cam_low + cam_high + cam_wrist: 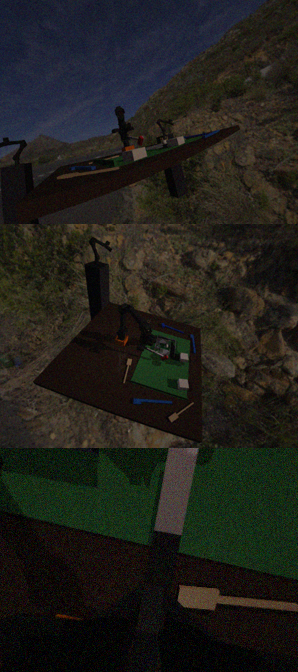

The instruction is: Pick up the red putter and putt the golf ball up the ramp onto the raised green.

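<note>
Top view: the gripper (148, 345) is clamped on the putter (158, 353), whose pale shaft runs out ahead of it to a red head. The ball (167, 345) looks to lie just beyond that head, by the grey ramp (164, 344) leading onto the raised green (172, 340); dim light makes contact impossible to judge. Two white blocks (183, 383) sit further out on the turf (158, 375).

Exterior view: the red head (140, 140) hangs above the board (150, 172), with a small pale spot, likely the ball (164, 141), just past it.

Wrist view: the shaft (176, 493) reaches straight away from the fingers across the turf (240, 508); a tan mallet (220, 599) lies to one side on the dark board.

Risks: a head carried this high could pass over the ball; too hard a stroke could send it past the green; a grip on a thin shaft may let the putter twist at impact.
</note>
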You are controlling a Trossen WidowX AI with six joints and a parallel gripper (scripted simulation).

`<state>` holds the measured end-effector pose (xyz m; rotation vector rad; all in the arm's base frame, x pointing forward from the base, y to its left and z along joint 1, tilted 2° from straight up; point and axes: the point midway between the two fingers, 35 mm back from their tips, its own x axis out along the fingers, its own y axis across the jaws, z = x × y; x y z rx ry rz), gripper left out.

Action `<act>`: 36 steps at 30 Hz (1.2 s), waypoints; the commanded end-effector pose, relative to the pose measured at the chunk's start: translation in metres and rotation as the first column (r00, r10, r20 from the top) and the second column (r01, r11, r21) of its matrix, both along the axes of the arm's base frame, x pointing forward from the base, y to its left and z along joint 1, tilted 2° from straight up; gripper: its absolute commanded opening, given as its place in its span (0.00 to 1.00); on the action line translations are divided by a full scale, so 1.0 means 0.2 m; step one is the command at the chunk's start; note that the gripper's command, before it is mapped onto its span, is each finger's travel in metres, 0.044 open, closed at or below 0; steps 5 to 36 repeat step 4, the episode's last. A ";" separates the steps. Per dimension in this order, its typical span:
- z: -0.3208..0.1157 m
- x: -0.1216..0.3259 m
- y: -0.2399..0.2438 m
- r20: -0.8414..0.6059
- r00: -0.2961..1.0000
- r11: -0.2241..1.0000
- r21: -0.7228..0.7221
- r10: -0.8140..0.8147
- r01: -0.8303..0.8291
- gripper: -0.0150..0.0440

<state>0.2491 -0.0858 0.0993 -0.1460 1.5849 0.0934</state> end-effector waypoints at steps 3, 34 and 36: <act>0.00 0.00 0.00 0.005 1.000 1.000 -0.002 0.000 0.000 0.25; 0.00 0.00 0.00 0.005 1.000 1.000 -0.002 0.000 0.000 0.25; 0.00 0.00 0.00 0.005 1.000 1.000 -0.002 0.000 0.000 0.25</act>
